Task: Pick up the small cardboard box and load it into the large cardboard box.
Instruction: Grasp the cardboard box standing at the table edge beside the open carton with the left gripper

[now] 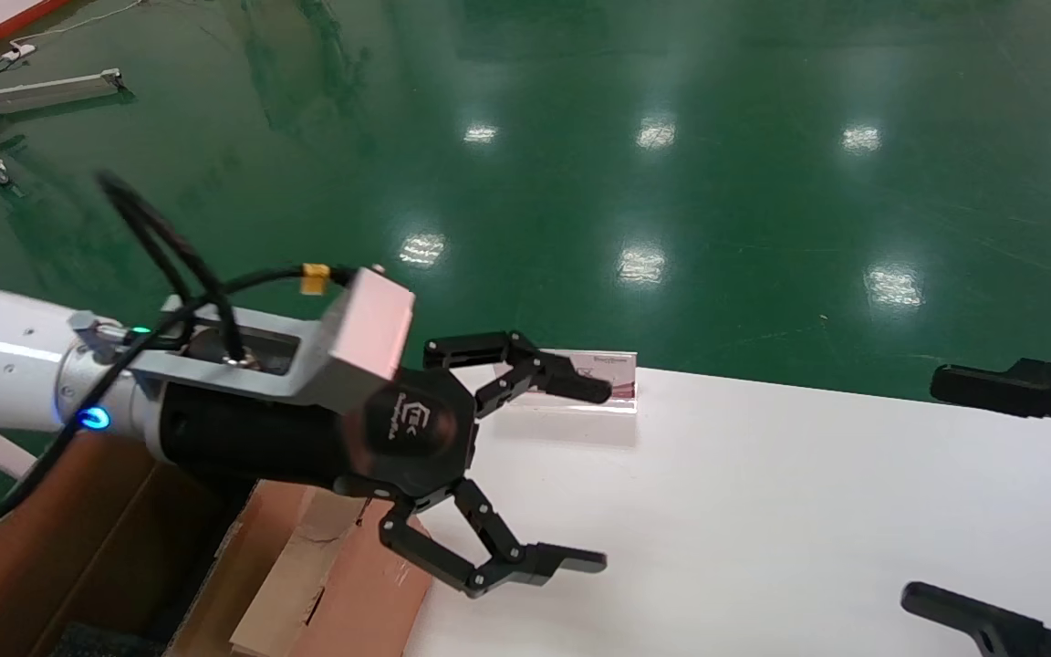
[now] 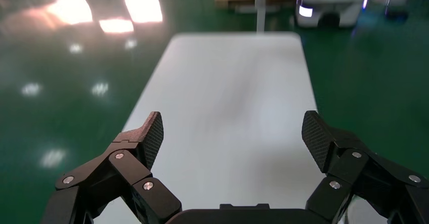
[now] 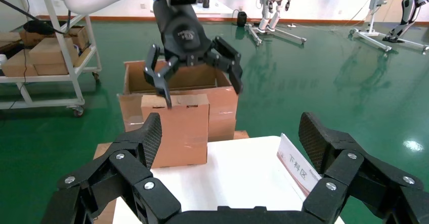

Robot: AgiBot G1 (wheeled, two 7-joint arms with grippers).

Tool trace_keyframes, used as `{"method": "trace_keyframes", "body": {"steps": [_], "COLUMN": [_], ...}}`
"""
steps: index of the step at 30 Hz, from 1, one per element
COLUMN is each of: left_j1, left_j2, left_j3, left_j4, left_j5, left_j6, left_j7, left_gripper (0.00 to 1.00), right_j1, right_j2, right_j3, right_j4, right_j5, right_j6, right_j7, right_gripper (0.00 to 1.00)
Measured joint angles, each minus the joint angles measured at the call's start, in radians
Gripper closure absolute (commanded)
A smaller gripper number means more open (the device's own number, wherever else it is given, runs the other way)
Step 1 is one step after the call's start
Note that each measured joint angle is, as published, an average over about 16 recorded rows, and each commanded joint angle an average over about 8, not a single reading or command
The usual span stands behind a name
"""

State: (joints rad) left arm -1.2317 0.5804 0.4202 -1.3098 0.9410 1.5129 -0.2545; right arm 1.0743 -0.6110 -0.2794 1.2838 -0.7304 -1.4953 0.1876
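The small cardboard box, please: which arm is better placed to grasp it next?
Left. The left end effector, open, hovers by the small cardboard box at the table's end; the right end effector is farther off.

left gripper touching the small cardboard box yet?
Cannot tell. In the right wrist view one fingertip of the open left gripper overlaps the small cardboard box's top edge; neither contact nor gap shows.
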Motion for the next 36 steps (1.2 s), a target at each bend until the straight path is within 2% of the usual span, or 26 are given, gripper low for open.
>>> {"method": "trace_keyframes", "body": {"steps": [8,19,29,36], "left_j1": [-0.2,-0.498,-0.672,-0.765], "left_j2": [0.026,0.101,0.176,0.243], "left_j3": [0.163,0.445,0.659,0.821], "left_j4": [-0.042,-0.097,-0.108,-0.114], "left_j5": [0.222,0.493,0.641,0.7], "left_j6": [0.031,0.091,0.161,0.2], "left_j7": [-0.149,-0.469,-0.772,-0.993], "left_gripper": [0.0,0.0,0.0,0.0], "right_j1": [0.0,0.0,0.0,0.0], "right_j2": [0.0,0.0,0.0,0.0], "right_j3": [0.0,0.0,0.0,0.0], "right_j4": [0.0,0.0,0.0,0.0], "right_j5": [0.0,0.0,0.0,0.0], "right_j6": [0.0,0.0,0.0,0.0], "right_j7": [0.0,0.0,0.0,0.0], "right_gripper": [0.0,0.0,0.0,0.0]}}
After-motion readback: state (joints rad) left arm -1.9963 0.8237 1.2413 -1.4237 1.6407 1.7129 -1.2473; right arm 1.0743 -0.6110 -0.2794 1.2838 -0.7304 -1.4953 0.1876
